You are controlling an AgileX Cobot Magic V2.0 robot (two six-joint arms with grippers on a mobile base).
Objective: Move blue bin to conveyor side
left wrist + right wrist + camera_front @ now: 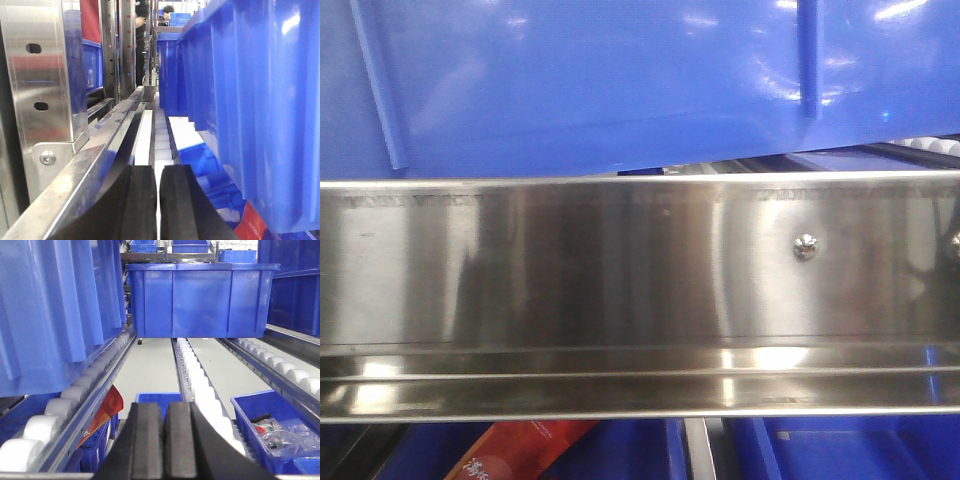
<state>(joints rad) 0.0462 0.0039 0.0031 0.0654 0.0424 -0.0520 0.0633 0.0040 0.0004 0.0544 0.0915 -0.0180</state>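
Warehouse roller racking (200, 385), steel-framed, fills every view. Blue bin (600, 80) sits just above the steel front rail (620, 260) and over the roller tracks; contact with the rollers cannot be told. Far bin (200, 300) stands well down the track. Blue bin lies between the hands: right of the left hand (157, 171), left of the right hand (164, 407). Both hands have their pads pressed nearly together with a hairline gap, holding nothing and touching nothing.

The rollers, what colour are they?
The rollers are white; the right wrist view shows them best.
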